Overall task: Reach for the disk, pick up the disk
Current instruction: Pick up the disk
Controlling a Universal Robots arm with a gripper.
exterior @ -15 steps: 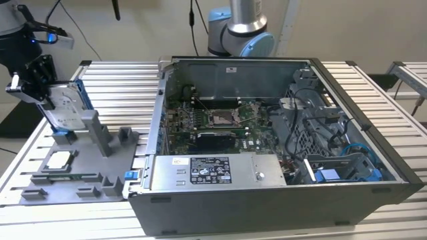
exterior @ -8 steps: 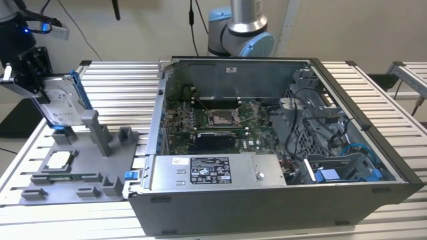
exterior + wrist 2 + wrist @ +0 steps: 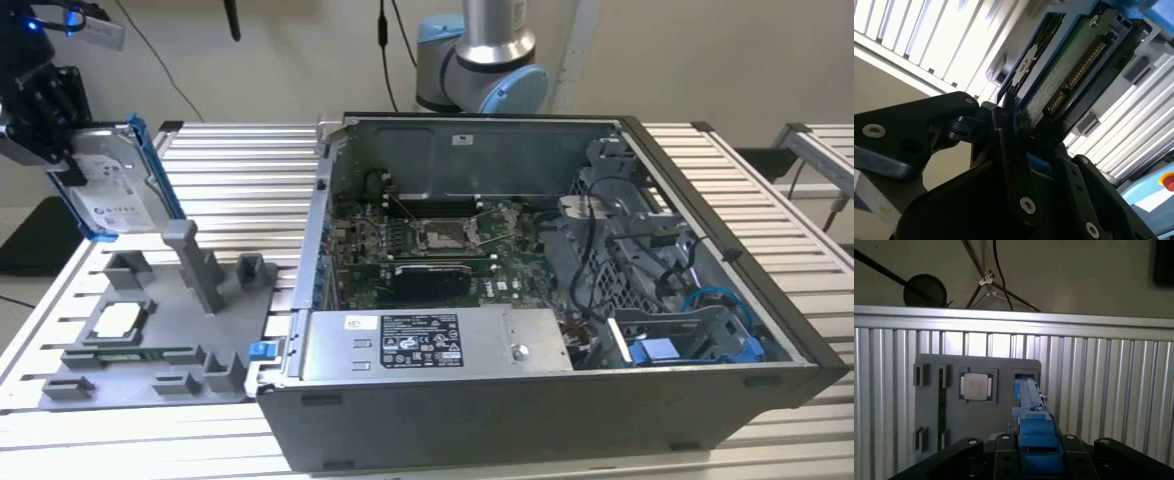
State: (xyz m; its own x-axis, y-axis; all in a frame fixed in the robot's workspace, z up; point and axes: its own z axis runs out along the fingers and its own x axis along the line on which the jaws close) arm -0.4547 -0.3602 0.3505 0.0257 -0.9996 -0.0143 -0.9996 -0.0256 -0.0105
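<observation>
**Above the grey tray [image 3: 160,335]: disk [image 3: 120,190] clamped in my claw [image 3: 60,150]**

Status. At the exterior view's far left, my claw has its fingers drawn in onto 1 end of the disk and carries it on edge, tilted, label face toward the camera. In the second wrist view my fingers [image 3: 1004,125] pinch the disk [image 3: 1074,60] from both sides, with its green circuit board and connector row showing. In the first wrist view the disk [image 3: 1029,400] appears edge-on, its blue frame running out from my claw [image 3: 1031,452].

Progress. Reach: done, by my judgement. Pick-up: grip made, and the disk looks clear of the tray, with the slatted table [image 3: 240,160] behind it. I judge the lift as good as complete; nothing of the task looks left undone.

Surroundings. The CPU chip [image 3: 118,320] sits in its square pocket on the tray, near the disk but apart from it. The open computer case [image 3: 534,420] stands on the exterior view's right of the tray, well apart from my claw.

Writing. 1 white label on the disk carries dark print; I cannot make out any word. 1 label on the power supply [image 3: 420,340] inside the case, part white and part black, is likewise unreadable to me.
</observation>
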